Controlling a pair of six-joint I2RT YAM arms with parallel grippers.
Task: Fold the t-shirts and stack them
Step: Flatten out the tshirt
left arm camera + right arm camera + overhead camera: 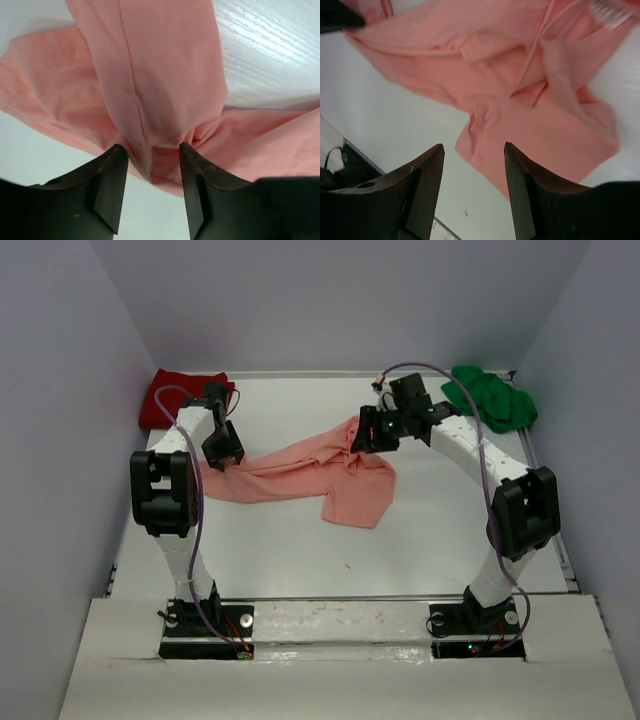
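The salmon-pink t-shirt (300,470) is seen crumpled in a long band on the table (300,560), reaching from under the left gripper (152,148) across to under the right gripper (474,148), with one lobe sagging back towards the arm bases. The left gripper's jaws are held about half apart, and a gathered fold of the pink cloth stands in the gap between them. The fold seems to brush the inner faces, but no firm pinch can be made out, so it is judged loose rather than gripped. Beyond those jaws the cloth is drawn up into a seamed ridge. The right gripper's jaws are parted wide and nothing is held in them. The shirt lies below and ahead of them, flat on the table, with its neck label (609,11) showing at the far right of that claw's view. The two claws are set at opposite ends of the garment, presumably so that it can be stretched and laid flat between them. No fold is yet made, and better hold points would be needed first. The dark red t-shirt (170,395) is kept beyond the left claw on its outer side, and the bright green t-shirt (495,398) beyond the right claw on its outer side. Both are well apart from the pink one, which is judged to leave the middle free for folding.
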